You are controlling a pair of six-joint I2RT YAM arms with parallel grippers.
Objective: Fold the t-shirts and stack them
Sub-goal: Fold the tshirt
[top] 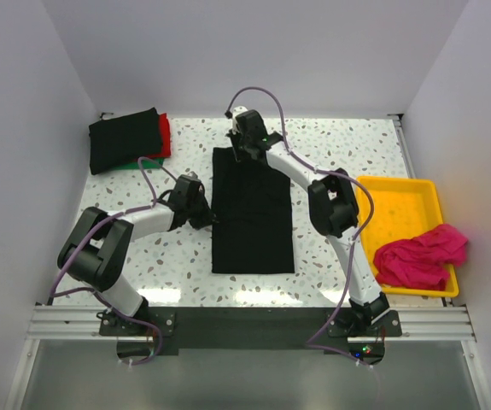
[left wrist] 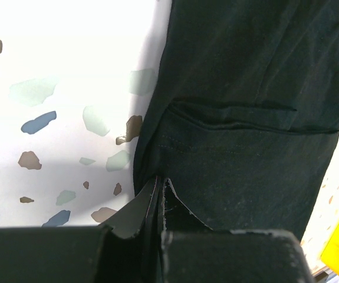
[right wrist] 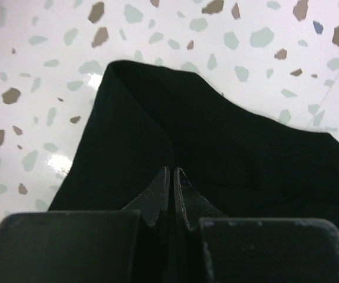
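The left gripper (top: 213, 219) (left wrist: 159, 184) sits at the left long edge of a black t-shirt (top: 254, 213) of soft cloth. Its two fingers are pressed together on that edge, roughly midway along it, so a pinch of hem is caught between the tips. The right gripper (top: 245, 152) (right wrist: 174, 174) is at the shirt's far short edge, near the far left corner. Its fingers are likewise closed tight on the cloth, which rises toward them in a soft ridge.

The black t-shirt lies in the middle of the table, folded into a long narrow rectangle running from far to near, flat apart from the pinched spots. The left wrist view shows a stitched hem and a tucked layer across it.

At the far left corner lies a stack of folded t-shirts (top: 124, 141), black on top with red and green showing beneath. On the right, a crumpled magenta-pink t-shirt (top: 420, 254) spills over the near right corner of a yellow plastic tray (top: 399, 201).

The white speckled table (top: 330, 145) is glossy, and plain white walls (top: 254, 51) enclose it.
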